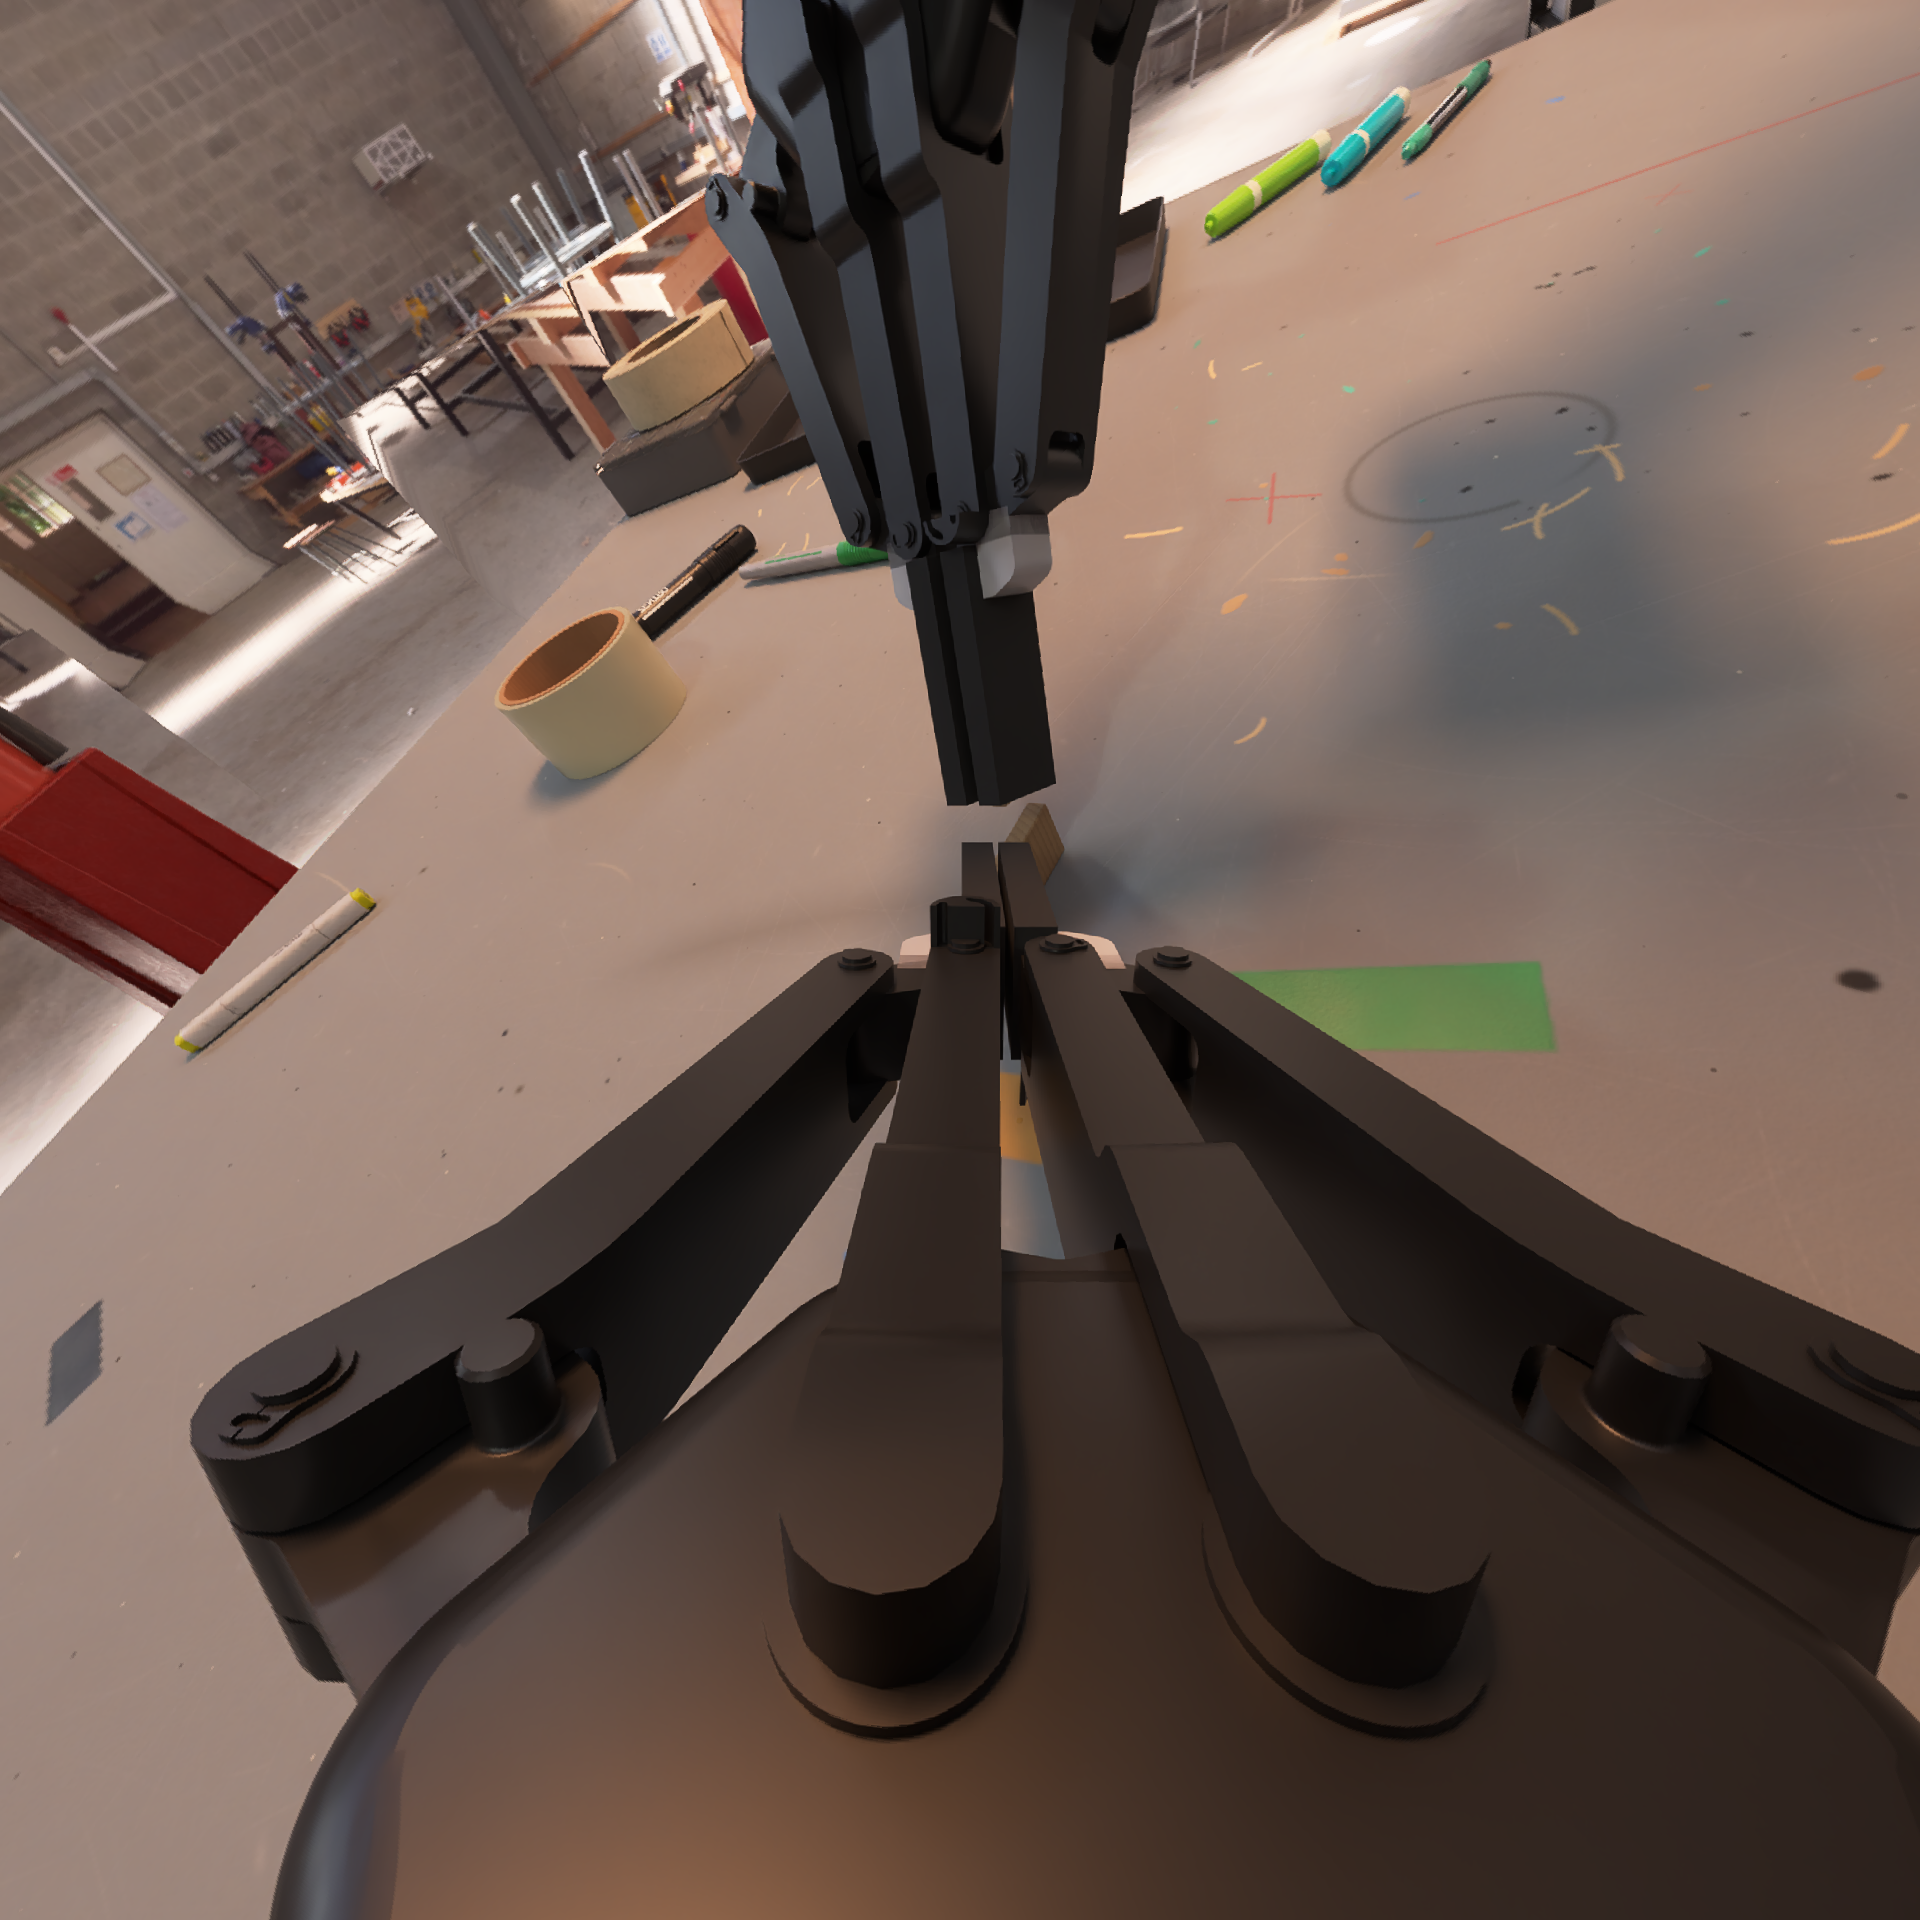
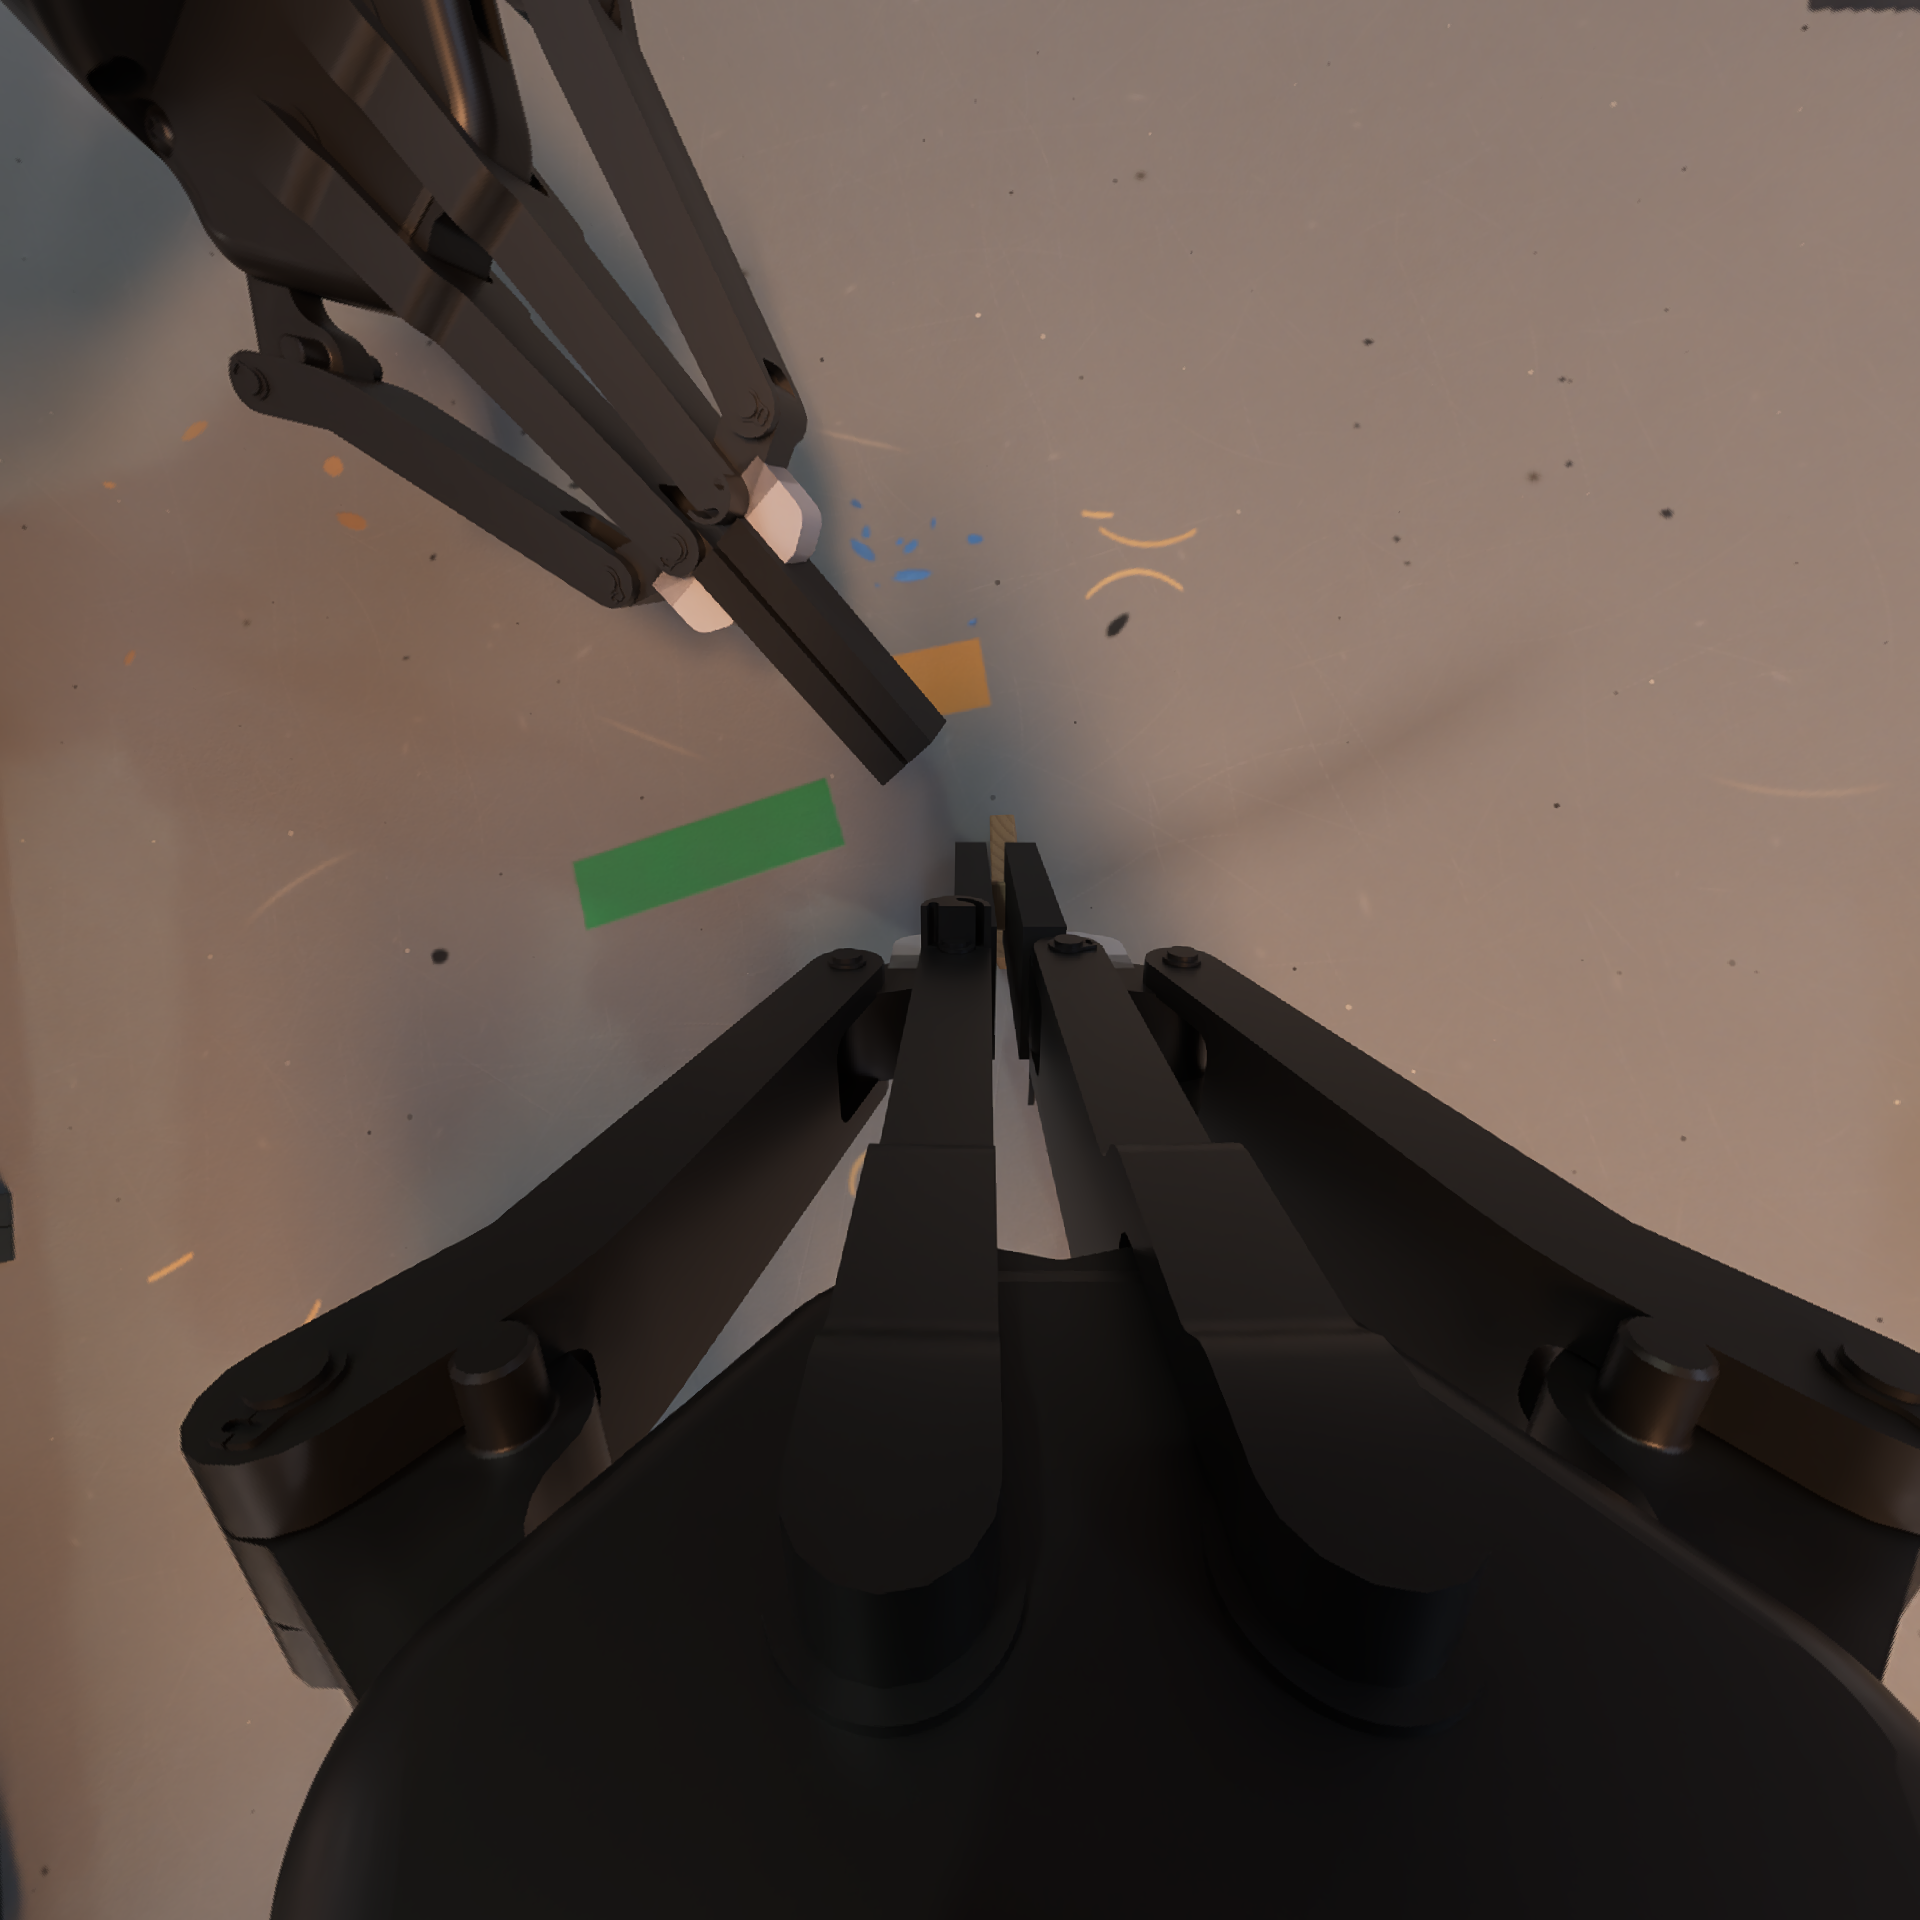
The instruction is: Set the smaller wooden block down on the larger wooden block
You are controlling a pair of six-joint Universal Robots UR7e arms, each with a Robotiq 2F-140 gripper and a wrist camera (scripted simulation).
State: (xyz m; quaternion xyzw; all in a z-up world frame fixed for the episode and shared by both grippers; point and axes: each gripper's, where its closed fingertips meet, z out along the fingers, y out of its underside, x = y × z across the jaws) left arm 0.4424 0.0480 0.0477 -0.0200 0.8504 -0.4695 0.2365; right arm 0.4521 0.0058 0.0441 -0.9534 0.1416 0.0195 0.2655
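Note:
A thin sliver of a small wooden block shows in the narrow gap between my right gripper's fingers and just past their tips. My right gripper is shut on it and points down at the table. In the left wrist view the right gripper comes down from above, and the block sticks out under its tips. My left gripper is shut and empty, its tips right beside the block. It also shows in the right wrist view. No larger wooden block is in view.
A tape roll, a black marker and a white marker lie to the left near the table edge. Green and teal markers lie far right. A green patch and an orange patch mark the table.

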